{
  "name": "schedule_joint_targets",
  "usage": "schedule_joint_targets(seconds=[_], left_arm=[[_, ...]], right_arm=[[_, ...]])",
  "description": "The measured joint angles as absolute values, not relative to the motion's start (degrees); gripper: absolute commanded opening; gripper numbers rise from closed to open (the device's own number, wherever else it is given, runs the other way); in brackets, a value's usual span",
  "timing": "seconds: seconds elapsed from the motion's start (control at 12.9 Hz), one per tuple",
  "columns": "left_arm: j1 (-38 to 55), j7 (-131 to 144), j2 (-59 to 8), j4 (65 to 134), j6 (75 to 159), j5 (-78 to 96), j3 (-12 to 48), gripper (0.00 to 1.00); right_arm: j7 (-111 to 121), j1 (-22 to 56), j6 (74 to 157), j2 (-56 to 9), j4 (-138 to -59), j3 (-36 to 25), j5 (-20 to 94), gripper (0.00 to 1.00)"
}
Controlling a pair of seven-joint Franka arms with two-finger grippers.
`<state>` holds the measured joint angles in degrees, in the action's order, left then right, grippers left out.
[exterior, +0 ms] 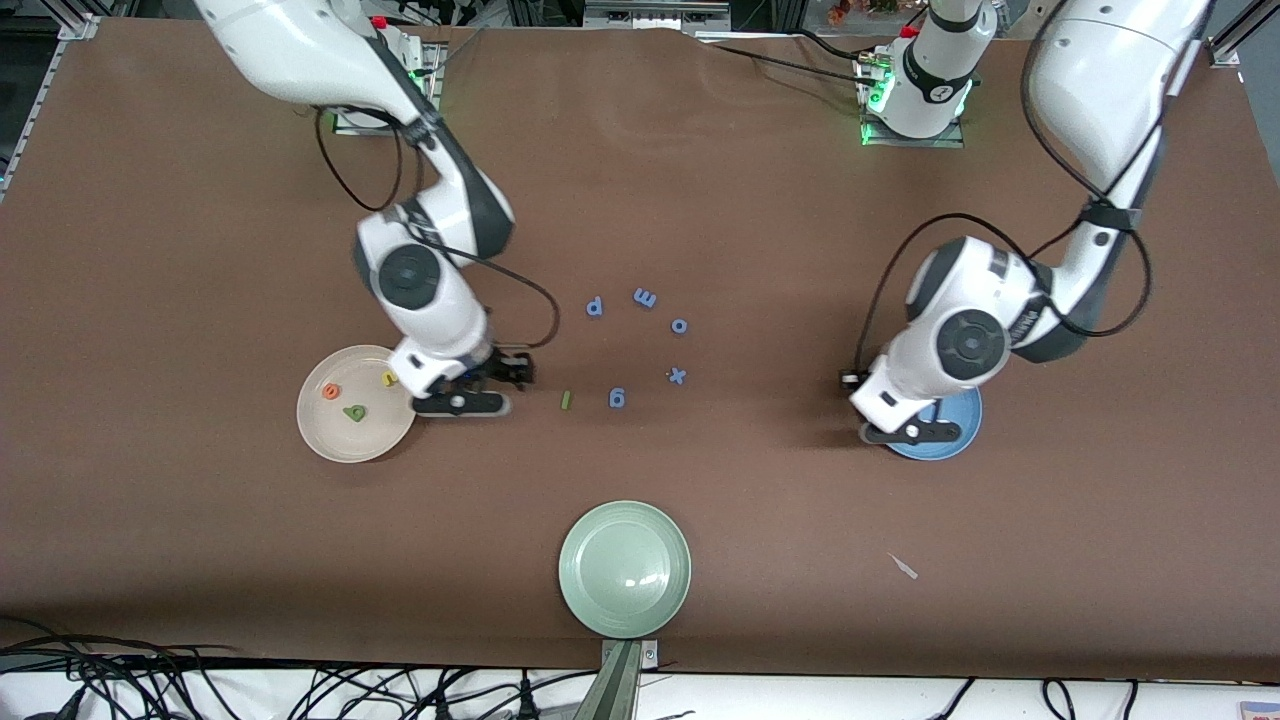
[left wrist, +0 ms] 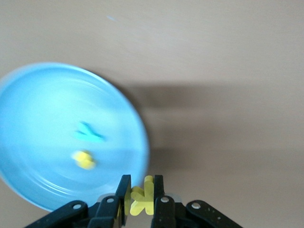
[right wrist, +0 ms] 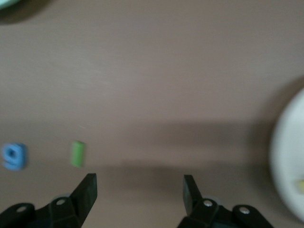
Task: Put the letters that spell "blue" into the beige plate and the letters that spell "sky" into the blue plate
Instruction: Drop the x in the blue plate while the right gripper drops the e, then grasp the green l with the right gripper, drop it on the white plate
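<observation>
The beige plate (exterior: 345, 445) lies toward the right arm's end and holds the orange e (exterior: 331, 392), the dark green b (exterior: 354, 412) and the yellow u (exterior: 389, 378). My right gripper (right wrist: 140, 187) stands open and empty over the table beside that plate (right wrist: 287, 156). The green l (exterior: 566, 400) (right wrist: 77, 153) lies on the table a little way off it. My left gripper (left wrist: 141, 190) is shut on the yellow k (left wrist: 142, 197) over the rim of the blue plate (left wrist: 47, 109) (exterior: 955, 440). The teal y (left wrist: 89, 133) and yellow s (left wrist: 84, 159) lie in it.
Blue letters lie mid-table: p (exterior: 594, 307), m (exterior: 645, 297), o (exterior: 679, 325), x (exterior: 677, 375) and g (exterior: 617, 398) (right wrist: 13, 156), the g beside the green l. A pale green plate (exterior: 625, 568) sits near the front edge. A small white scrap (exterior: 903, 566) lies nearer the camera than the blue plate.
</observation>
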<state>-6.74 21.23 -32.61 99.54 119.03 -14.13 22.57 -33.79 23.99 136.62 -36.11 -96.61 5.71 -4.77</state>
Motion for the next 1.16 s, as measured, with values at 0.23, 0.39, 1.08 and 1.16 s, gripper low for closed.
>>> schedule_joint_targets(seconds=[0.23, 0.39, 1.08, 1.16], left_arm=[[-10.71, 15.04, -32.85, 100.04, 119.08, -16.43, 22.50, 1.00], [-11.66, 14.43, -33.03, 100.24, 119.20, -18.12, 22.56, 1.00], [-12.05, 14.17, -25.82, 91.14, 111.01, -17.81, 29.58, 1.00], [-12.04, 14.17, -24.18, 90.35, 110.79, -16.94, 29.93, 1.00]], right_arm=[[-41.47, 26.41, 137.74, -43.91, -89.99, 5.65, -4.76, 0.79], [-44.46, 27.04, 138.85, -45.18, -89.30, 5.65, -4.76, 0.70], [-46.80, 28.72, 138.87, -46.03, -89.24, 5.56, -4.79, 0.13], [-46.80, 28.71, 138.86, -46.02, -89.25, 5.46, -4.80, 0.04]])
